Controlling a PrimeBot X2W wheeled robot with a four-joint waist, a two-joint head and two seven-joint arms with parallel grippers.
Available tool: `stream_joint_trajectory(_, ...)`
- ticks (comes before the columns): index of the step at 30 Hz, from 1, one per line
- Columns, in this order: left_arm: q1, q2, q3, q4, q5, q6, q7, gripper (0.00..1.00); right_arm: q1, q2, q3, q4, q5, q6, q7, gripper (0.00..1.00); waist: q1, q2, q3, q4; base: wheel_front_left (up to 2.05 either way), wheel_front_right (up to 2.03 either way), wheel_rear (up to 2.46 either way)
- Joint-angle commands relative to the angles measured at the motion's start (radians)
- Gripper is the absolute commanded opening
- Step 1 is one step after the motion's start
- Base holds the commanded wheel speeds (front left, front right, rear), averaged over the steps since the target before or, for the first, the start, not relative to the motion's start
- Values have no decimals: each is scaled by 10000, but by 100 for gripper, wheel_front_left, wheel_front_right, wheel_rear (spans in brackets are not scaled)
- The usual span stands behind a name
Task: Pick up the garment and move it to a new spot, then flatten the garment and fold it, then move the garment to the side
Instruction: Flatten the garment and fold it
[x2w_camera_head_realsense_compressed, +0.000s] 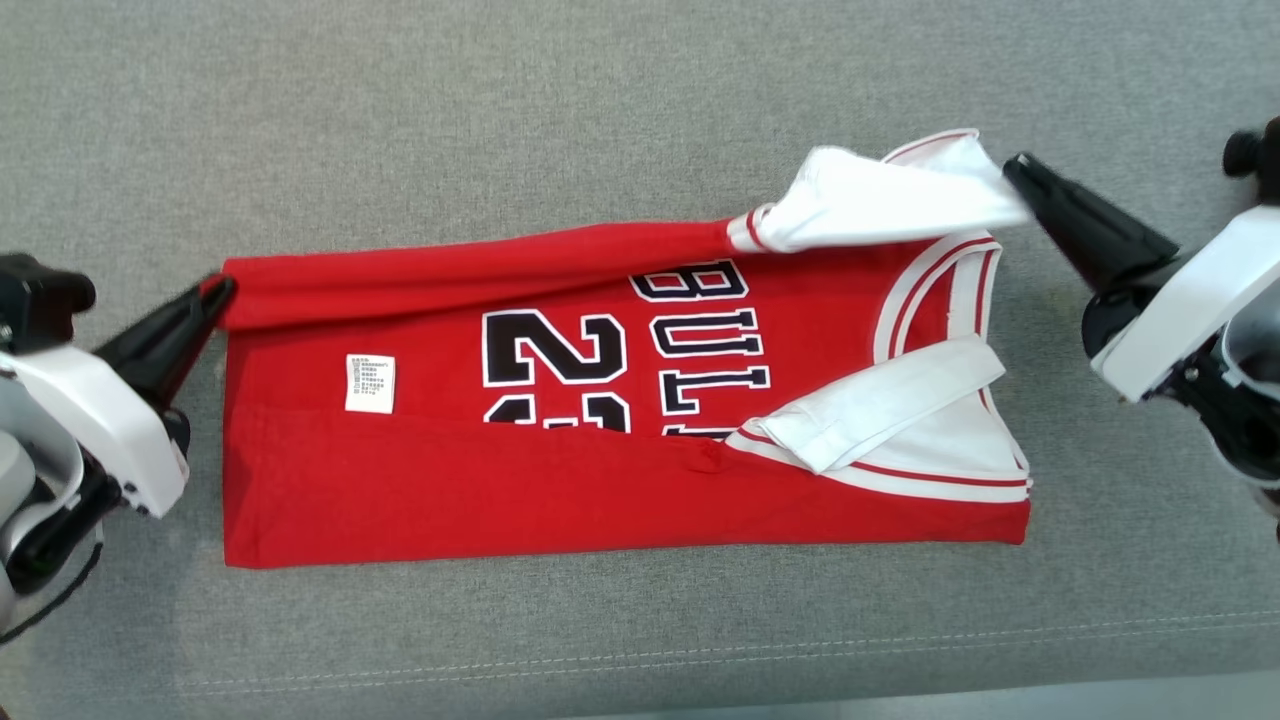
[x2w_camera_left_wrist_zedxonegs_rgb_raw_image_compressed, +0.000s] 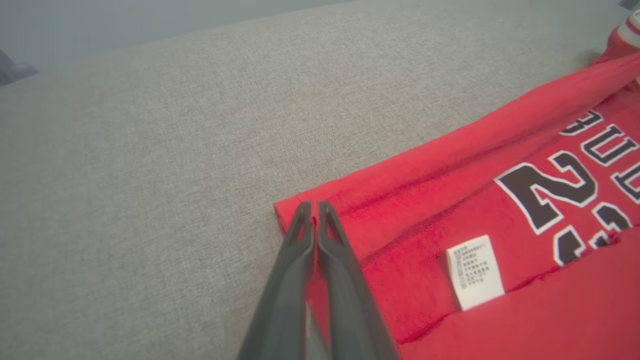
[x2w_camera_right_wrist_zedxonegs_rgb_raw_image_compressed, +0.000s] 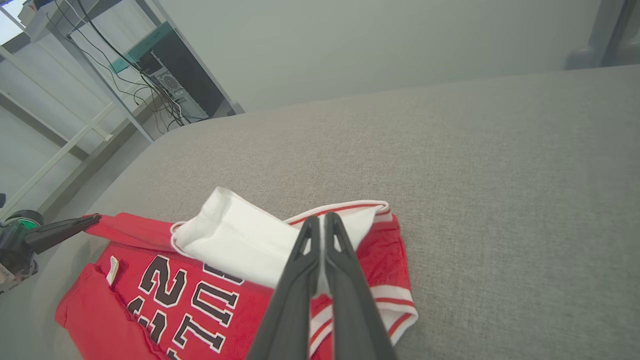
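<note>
One red-and-white cloth jersey (x2w_camera_head_realsense_compressed: 600, 480) between the jaws; one white rectangular label (x2w_camera_head_realsense_compressed: 370, 383) nearer the left jaws; two black-fingered grippers: left gripper (x2w_camera_head_realsense_compressed: 222, 290), right gripper (x2w_camera_head_realsense_compressed: 1014, 170).

We are looking down on a grey fabric cushion (x2w_camera_head_realsense_compressed: 640, 110), where a red jersey (x2w_camera_head_realsense_compressed: 400, 490) is lying partly folded across its middle and a stitched seam (x2w_camera_head_realsense_compressed: 700, 652) is running along its near edge.

The left end effector (x2w_camera_head_realsense_compressed: 222, 290) and right end effector (x2w_camera_head_realsense_compressed: 1015, 168) have tapered black fingers (x2w_camera_head_realsense_compressed: 160, 345), white wrist housings (x2w_camera_head_realsense_compressed: 95, 425) and dark joints; a thin black cable (x2w_camera_head_realsense_compressed: 50, 600) trails by the left.
</note>
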Motion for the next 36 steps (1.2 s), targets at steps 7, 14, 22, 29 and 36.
stream_joint_trajectory(7, 430, 705, -90, -192, -109, 6, 61, 0, 1304, -227, 252, -500, 517, -29, 238, 0, 0, 0, -477, -153, 0, 0, 0)
stream_joint_trajectory(14, 882, 648, -173, -321, 103, 6, 160, 0, 2007, -380, 292, -715, 725, -29, 322, 0, 0, 0, -693, -225, 0, 0, 0)
stream_joint_trajectory(22, 1404, 466, -185, -354, 127, 6, 198, 0, 2673, -314, 431, -607, 701, -29, 375, 0, 0, 0, -848, -188, 0, 0, 0)
stream_joint_trajectory(29, 1624, 262, -187, -91, 66, 6, 151, 10, 2961, -221, 475, -424, 717, -29, 486, 0, 0, 0, -922, -113, 0, 0, 0)
stream_joint_trajectory(36, 1575, -242, -158, 672, 51, 6, -26, 100, 3064, -155, 27, -210, 853, -29, 296, 100, 0, 0, -1141, -24, 0, 0, 0)
